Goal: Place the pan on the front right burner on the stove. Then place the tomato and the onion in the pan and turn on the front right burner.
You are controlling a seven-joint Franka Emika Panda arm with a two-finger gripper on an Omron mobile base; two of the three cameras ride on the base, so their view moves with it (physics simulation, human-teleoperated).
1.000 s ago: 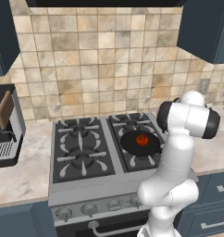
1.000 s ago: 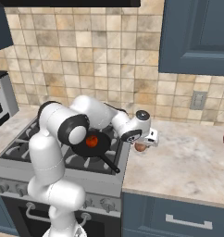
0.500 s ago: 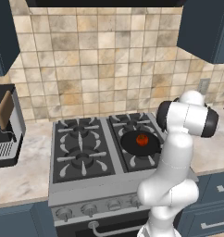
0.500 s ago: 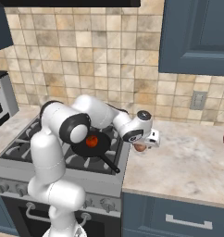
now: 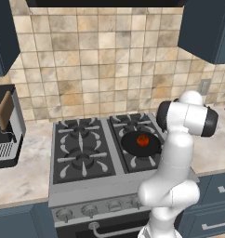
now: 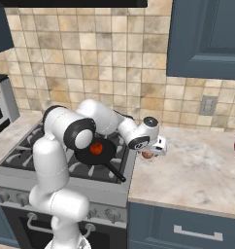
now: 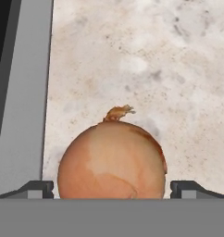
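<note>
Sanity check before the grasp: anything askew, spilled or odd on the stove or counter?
Nothing stands out. The pan sits on the front right burner with the tomato inside it. The onion rests whole on the marble counter beside the stove, between the open fingers of the end effector. No spill shows.

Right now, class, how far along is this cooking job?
Done: the pan sits on the front right burner with the tomato inside. In hand: the tool straddles the onion on the counter, fingertips on either side. Left: moving the onion into the pan and lighting the burner.
</note>
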